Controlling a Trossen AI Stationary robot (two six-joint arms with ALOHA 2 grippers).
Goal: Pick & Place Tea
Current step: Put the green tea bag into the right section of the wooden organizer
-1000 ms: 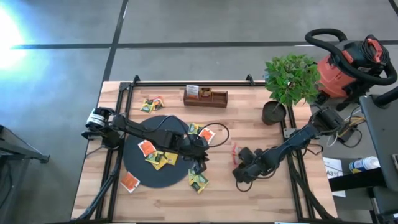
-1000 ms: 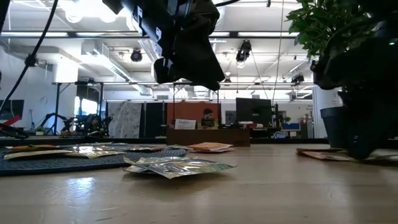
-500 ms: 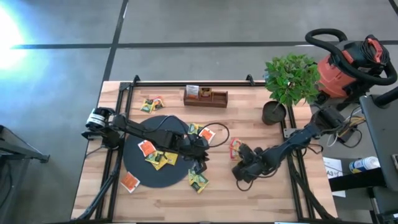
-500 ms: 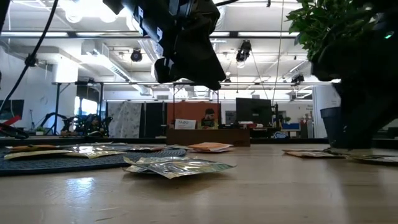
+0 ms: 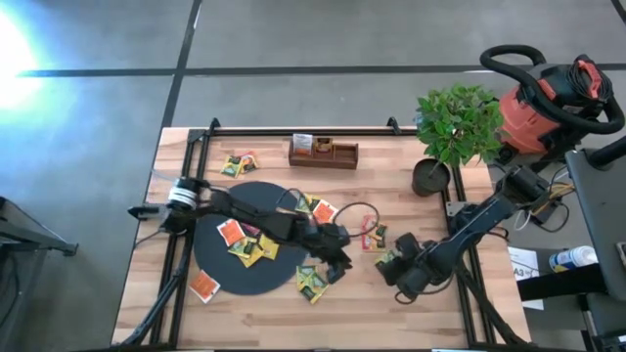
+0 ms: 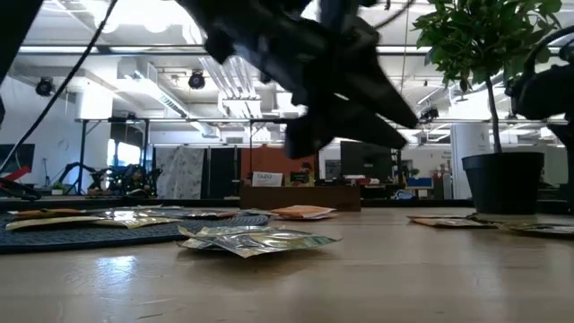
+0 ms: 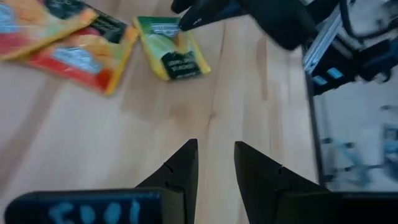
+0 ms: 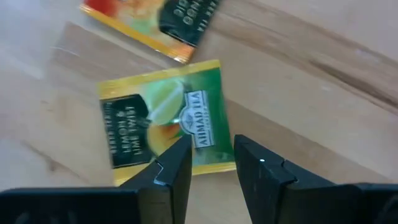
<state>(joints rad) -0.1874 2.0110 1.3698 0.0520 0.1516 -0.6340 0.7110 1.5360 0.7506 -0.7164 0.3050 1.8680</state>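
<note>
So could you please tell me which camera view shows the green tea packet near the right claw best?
The right wrist view: the green tea packet takes up part of the picture, label readable, just beyond the right claw. The high view shows it only as a tiny green patch. The left wrist view shows it farther off. The low view does not show it clearly.

Low view: left arm (image 6: 314, 72) motion-blurred, cut off at top edge. Right wrist view: orange packet (image 8: 155, 22) cropped by edge; green packet (image 8: 165, 124) partly hidden behind jaws. Packet print unreadable from above.
</note>
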